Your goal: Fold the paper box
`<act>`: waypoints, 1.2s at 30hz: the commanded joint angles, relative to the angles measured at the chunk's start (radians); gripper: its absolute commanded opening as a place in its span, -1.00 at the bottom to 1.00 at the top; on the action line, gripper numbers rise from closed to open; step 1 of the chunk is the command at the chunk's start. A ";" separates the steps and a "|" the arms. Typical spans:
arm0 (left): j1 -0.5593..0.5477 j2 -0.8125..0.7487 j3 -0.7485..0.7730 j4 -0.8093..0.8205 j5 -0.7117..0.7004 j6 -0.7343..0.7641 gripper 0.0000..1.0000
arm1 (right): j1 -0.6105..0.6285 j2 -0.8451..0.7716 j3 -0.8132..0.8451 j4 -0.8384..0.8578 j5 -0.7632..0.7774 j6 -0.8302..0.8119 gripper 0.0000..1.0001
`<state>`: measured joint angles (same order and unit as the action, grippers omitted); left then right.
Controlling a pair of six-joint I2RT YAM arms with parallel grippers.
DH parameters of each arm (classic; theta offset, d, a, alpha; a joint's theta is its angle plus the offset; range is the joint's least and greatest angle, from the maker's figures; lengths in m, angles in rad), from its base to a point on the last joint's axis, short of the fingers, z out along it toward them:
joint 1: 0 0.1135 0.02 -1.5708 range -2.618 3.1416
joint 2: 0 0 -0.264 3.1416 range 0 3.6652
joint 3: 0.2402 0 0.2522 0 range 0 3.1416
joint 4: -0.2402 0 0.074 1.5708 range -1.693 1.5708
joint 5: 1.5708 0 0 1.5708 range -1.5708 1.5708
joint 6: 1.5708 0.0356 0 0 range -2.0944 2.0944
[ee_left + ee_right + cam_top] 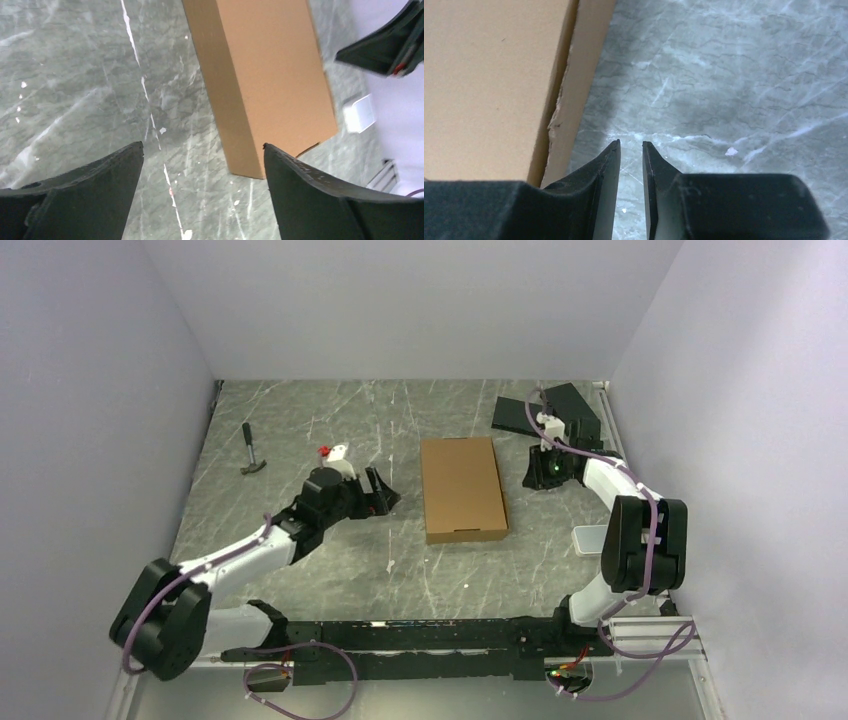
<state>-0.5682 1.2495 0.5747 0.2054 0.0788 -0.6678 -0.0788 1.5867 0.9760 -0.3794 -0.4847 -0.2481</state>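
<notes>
The paper box [463, 488] is a closed, shallow brown cardboard box lying flat in the middle of the table, its long side running away from the arms. My left gripper [385, 495] hovers just left of it, open wide. In the left wrist view the box [270, 75] lies ahead and to the right of the left gripper [202, 146], and table and the box's near corner show between the fingers. My right gripper [540, 475] stands just right of the box, by the middle of its long side. In the right wrist view the right gripper [630, 142] shows a narrow gap holding nothing, beside the box's side wall [574, 95].
A hammer [254, 450] lies at the back left. Black flat slabs [545, 410] lie at the back right, behind the right arm. A small pale tray [592, 538] sits by the right arm's elbow. Walls close in the table on three sides.
</notes>
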 commanded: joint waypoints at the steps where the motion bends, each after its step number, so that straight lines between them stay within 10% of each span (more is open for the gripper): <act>1: 0.050 -0.092 -0.080 0.095 -0.014 -0.040 0.97 | 0.005 -0.013 0.001 -0.014 -0.083 -0.038 -0.48; 14: 0.068 0.308 0.039 0.362 0.347 -0.236 0.81 | 0.134 0.096 0.017 -0.032 0.014 0.001 -0.63; 36: -0.054 0.556 0.230 0.290 0.352 -0.220 0.24 | 0.340 0.112 0.028 0.054 0.159 0.109 -0.80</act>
<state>-0.5777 1.7962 0.7708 0.4950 0.4103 -0.8860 0.2344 1.6962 0.9783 -0.3706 -0.2848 -0.1719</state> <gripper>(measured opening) 0.625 0.092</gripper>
